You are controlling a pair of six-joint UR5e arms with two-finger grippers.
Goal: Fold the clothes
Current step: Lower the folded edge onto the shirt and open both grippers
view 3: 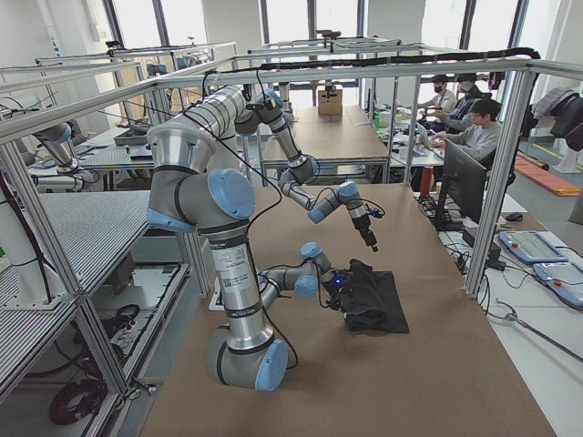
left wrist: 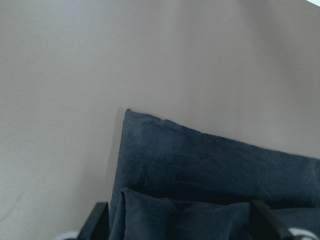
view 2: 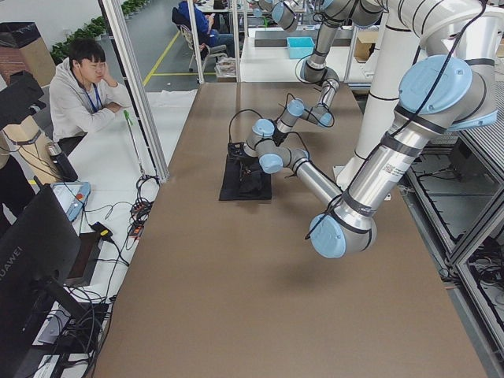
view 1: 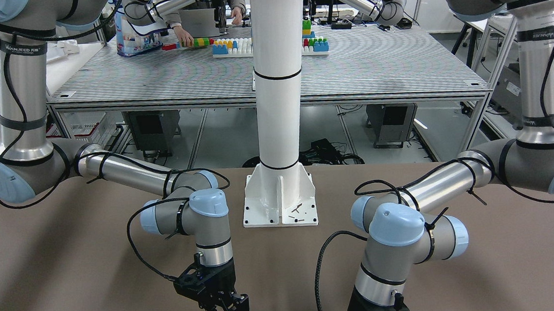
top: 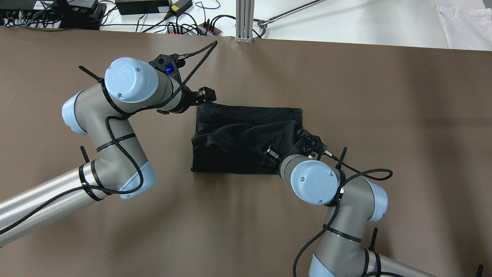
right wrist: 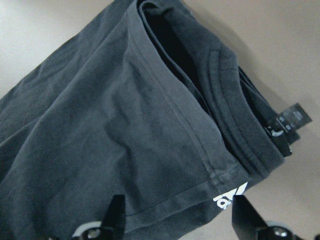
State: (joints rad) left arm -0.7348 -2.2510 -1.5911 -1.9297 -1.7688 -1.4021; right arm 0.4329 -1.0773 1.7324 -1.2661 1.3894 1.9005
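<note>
The clothes (top: 238, 138) are one black piece lying mid-table, its upper layer rumpled and folded over toward the right. In the right wrist view the clothes (right wrist: 125, 125) show stacked hems, a small white logo and a label. My left gripper (top: 206, 96) is at the far left corner of the fabric; the left wrist view shows its fingers (left wrist: 100, 222) apart over the clothes (left wrist: 210, 165), open. My right gripper (top: 301, 135) sits at the right edge, and its fingers (right wrist: 116, 215) stand apart, open, just above the hem.
The brown table (top: 384, 115) spreads wide around the fabric. A white pillar base (view 1: 280, 199) stands at the robot's side. Cables and power strips (top: 153, 7) line the far edge, with a white garment (top: 465, 19) beyond it. A person (view 2: 79, 87) sits off the table.
</note>
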